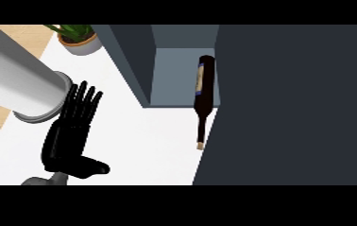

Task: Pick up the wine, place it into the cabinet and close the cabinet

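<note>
One wine bottle (203, 95), dark glass with a bluish label band near its base. It lies on its side, long axis running near-vertical in the head view: base toward the top, deep in the cabinet (182, 73) opening, neck and pale cork end toward the bottom. The body sits on the grey cabinet floor; the neck sticks out past the front lip over the white counter (153, 140). The bottle runs right alongside the edge of the big dark cabinet door (286, 107), which fills the right side of the view; contact with it can't be confirmed.

One hand visible: left hand (70, 135), black, at the view's left on its grey forearm (28, 83). Fingers straight and spread, pointing up in the view, thumb out low to the right. It holds nothing. The bottle lies well to its right, apart from it, bare counter between them; the cork end is roughly level with the palm.

Right hand doesn't show anywhere.

One potted plant (78, 38), green leaves in a grey pot, on the counter at upper left, beside the cabinet's left wall. A strip of wood-toned surface (21, 36) shows at the far left edge.
</note>
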Controlling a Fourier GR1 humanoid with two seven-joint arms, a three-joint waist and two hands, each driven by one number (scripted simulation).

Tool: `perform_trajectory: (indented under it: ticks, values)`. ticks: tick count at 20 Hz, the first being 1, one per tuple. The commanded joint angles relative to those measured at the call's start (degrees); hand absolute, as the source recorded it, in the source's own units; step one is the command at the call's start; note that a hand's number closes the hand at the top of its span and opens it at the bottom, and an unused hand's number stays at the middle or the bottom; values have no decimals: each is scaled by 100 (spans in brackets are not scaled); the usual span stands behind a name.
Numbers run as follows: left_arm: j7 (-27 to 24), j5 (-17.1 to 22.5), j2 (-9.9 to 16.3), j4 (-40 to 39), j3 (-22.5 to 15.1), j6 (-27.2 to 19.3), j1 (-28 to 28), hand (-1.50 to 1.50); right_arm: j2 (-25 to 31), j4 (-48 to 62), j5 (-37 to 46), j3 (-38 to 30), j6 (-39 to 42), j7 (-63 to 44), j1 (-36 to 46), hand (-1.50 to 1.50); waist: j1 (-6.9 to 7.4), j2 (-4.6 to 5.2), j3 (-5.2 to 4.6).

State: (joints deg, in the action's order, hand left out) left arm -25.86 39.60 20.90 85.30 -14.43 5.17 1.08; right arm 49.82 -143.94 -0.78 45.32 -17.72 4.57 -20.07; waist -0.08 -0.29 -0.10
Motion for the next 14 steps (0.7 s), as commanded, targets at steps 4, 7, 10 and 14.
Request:
perform_trajectory:
  ticks: [4,7,10,14]
  values:
    - [113,392,541,-240,680,548,5,-150,-17,-1355,-159,303,129,-761,147,150,-29,27,-6]
    - [36,557,757,-268,899,918,-203,-150,-236,-1276,57,554,107,-1012,405,150,24,20,-14]
    - [101,424,761,81,801,803,-294,-150,-386,-1308,71,679,90,-1263,605,150,65,10,-17]
    - [183,637,947,-28,953,1199,-399,-150,-689,-1031,-139,622,121,-1348,930,150,151,32,-19]
